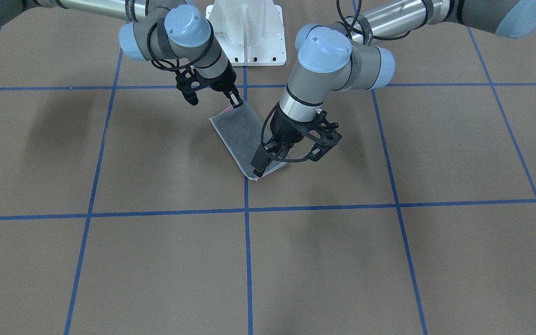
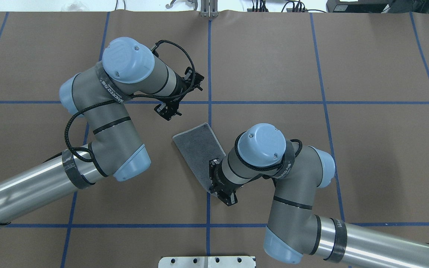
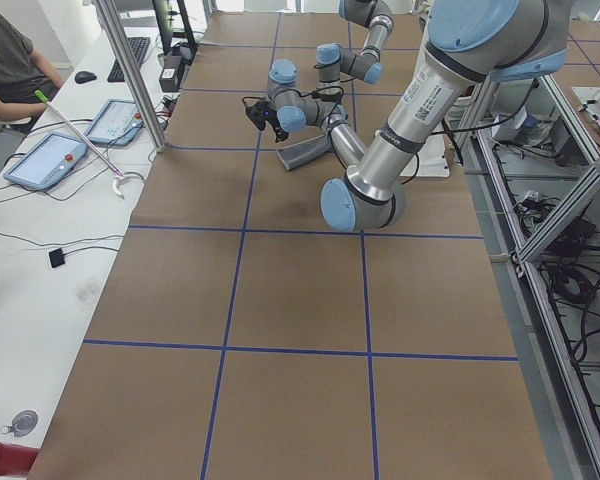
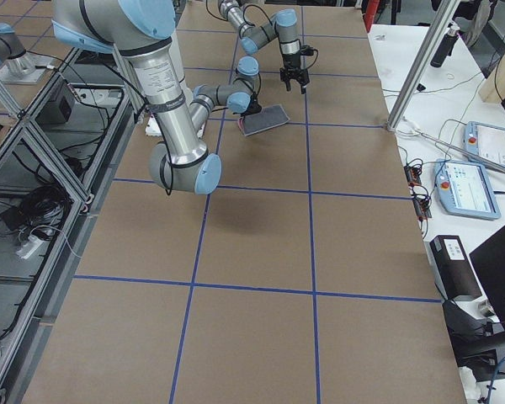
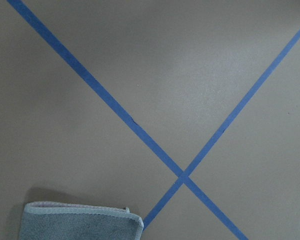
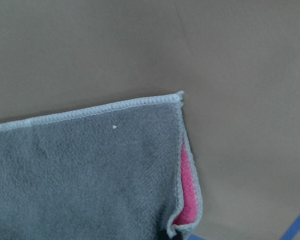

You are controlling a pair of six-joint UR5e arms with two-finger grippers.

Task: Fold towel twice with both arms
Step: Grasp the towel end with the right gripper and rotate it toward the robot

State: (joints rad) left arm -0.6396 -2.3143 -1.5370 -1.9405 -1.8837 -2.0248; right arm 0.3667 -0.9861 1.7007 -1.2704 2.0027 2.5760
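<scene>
The towel (image 1: 244,135) lies folded into a grey strip on the brown table, also seen as the towel (image 2: 199,149). Pink shows where its layers part at the towel corner (image 6: 187,200). My right gripper (image 1: 236,101) is low at the strip's end nearest the robot, and its narrow tips look shut on that corner. My left gripper (image 1: 259,164) hangs raised off the cloth, just past the strip's far end. It looks open with nothing in it. The left wrist view catches only the towel end (image 5: 80,222), and no fingers show in either wrist view.
Blue tape lines (image 1: 246,210) divide the table into squares, and two cross just beyond the towel (image 5: 183,175). The white pedestal (image 1: 249,32) stands behind the towel at the robot's side. A bench with tablets (image 3: 45,160) and a seated person runs along the far side.
</scene>
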